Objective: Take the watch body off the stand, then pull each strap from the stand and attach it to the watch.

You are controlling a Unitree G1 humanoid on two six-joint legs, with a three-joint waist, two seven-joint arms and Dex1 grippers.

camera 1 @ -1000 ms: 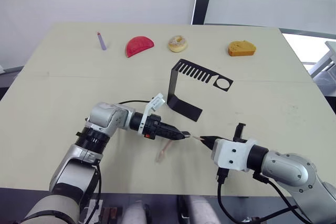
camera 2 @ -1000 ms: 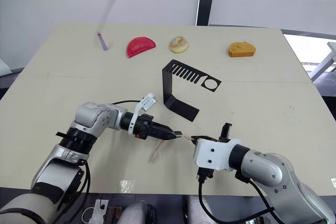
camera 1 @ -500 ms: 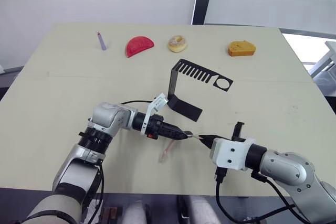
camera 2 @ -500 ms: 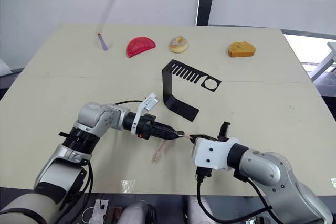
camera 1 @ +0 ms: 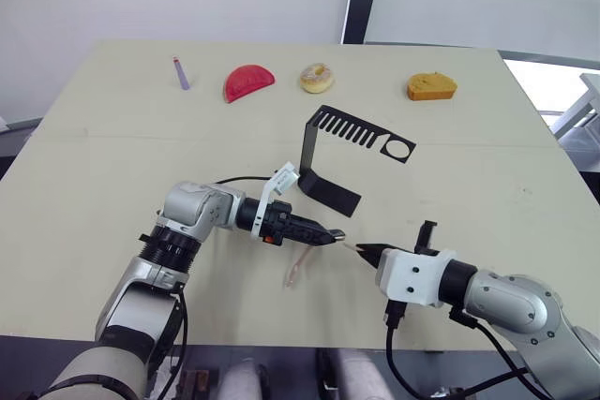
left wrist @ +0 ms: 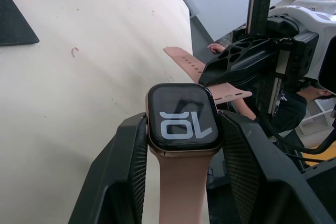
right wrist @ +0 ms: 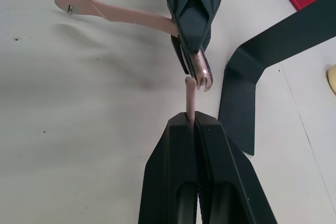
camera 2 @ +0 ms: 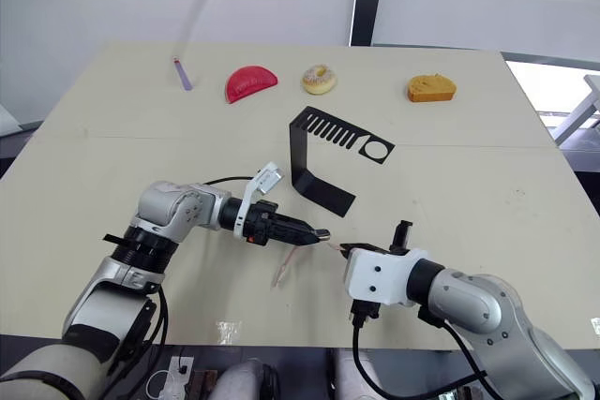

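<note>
Watch body (left wrist: 182, 117) clamped in left end effector (camera 1: 330, 234); strap (right wrist: 191, 96) pinched in right end effector (right wrist: 195, 120).

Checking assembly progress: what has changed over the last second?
Little: the left hand, gripping the square black watch body with one pink strap attached, edged slightly toward the stand's base. The right hand stays clamped on the second pink strap; the bent black metal stand unmoved.

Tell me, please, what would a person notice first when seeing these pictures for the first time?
First, the two grippers meeting near the table's front edge: the left gripper holds the watch body, one pink strap already hanging from it, while the right gripper brings the second strap end-on to it. Behind them stands the stand, with no watch or straps on it.
</note>
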